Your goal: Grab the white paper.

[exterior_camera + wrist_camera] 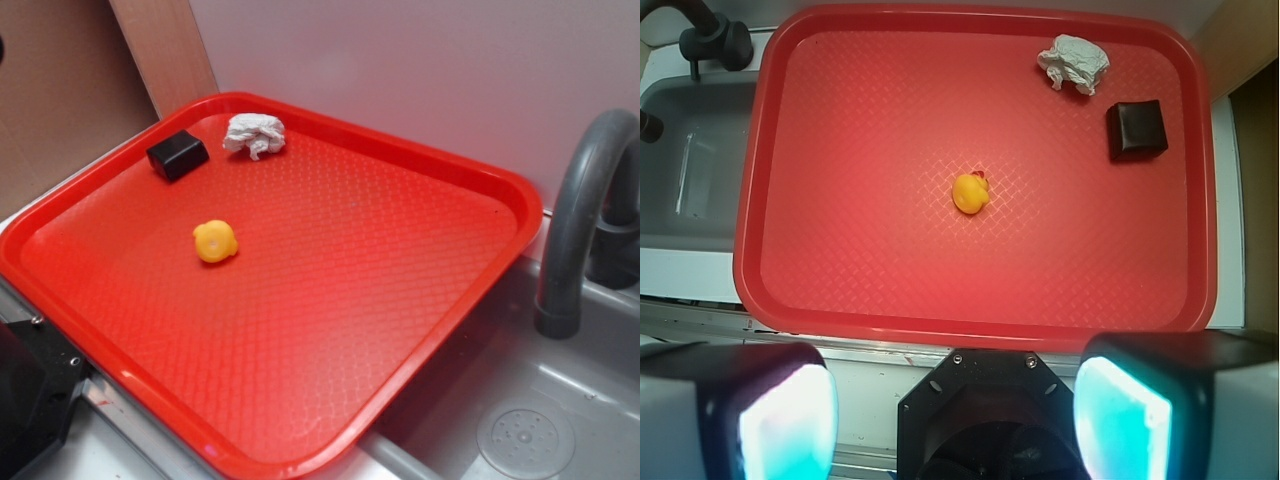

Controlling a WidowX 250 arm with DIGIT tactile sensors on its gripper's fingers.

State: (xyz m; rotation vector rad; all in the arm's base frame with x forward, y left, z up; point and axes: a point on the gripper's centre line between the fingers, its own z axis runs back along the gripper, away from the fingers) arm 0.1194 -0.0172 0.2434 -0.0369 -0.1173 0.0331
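Note:
The white paper [254, 134] [1074, 63] is a crumpled wad lying near the far corner of the red tray [440, 330] [790, 270], beside the black block [178, 155] [1137, 130]. A small yellow toy [215, 241] [971, 193] sits mid-tray. My gripper [956, 415] hangs high above the tray's near edge, far from the paper. Its two fingers stand wide apart with nothing between them. In the exterior view only a black part of the arm [30, 400] shows at the bottom left.
A grey sink basin [530, 420] [690, 170] with a curved grey faucet [580, 220] lies next to the tray. A white wall stands behind, a brown board [165, 50] at the back left.

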